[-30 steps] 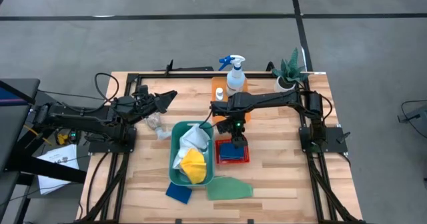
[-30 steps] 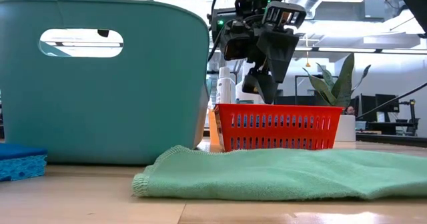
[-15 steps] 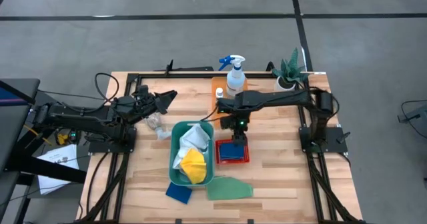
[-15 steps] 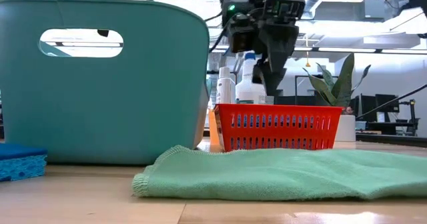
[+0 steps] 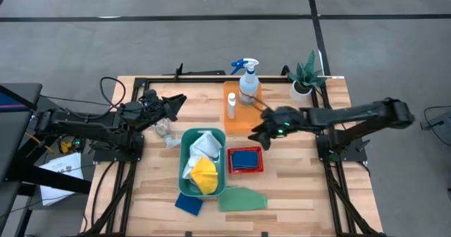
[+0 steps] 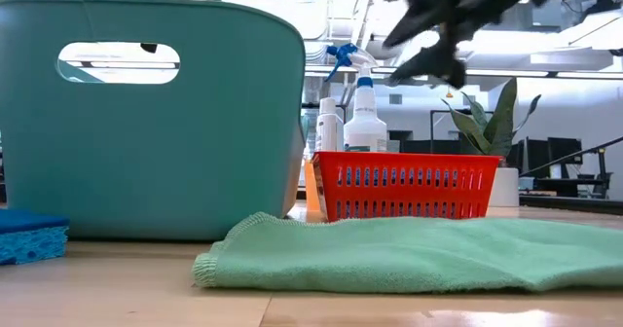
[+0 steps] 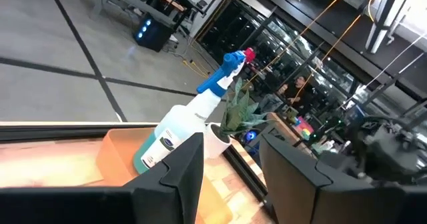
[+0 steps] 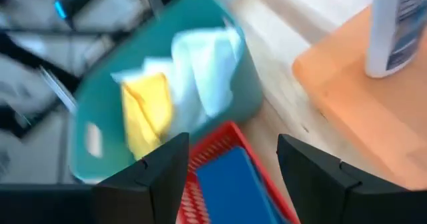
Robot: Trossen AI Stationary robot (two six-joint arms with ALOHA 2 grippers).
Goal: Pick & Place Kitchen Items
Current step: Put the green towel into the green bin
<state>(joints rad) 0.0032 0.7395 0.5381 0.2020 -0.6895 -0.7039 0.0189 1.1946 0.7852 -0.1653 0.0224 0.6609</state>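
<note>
Slotted red plastic basket (image 5: 245, 160) around flat blue sponge (image 5: 244, 158), open-fingered right gripper (image 5: 261, 133) empty above.

The whole table (image 5: 296, 195) is seen from straight above in the high view. A level look across the tabletop is given by the low view, set close in front of the green cloth (image 6: 409, 254) and teal bin (image 6: 146, 123). The spray bottle (image 7: 193, 117) is faced from the left wrist; the red basket (image 8: 220, 177) is overlooked closely from the right wrist. Bin, basket and bottle are shared between views.
</note>
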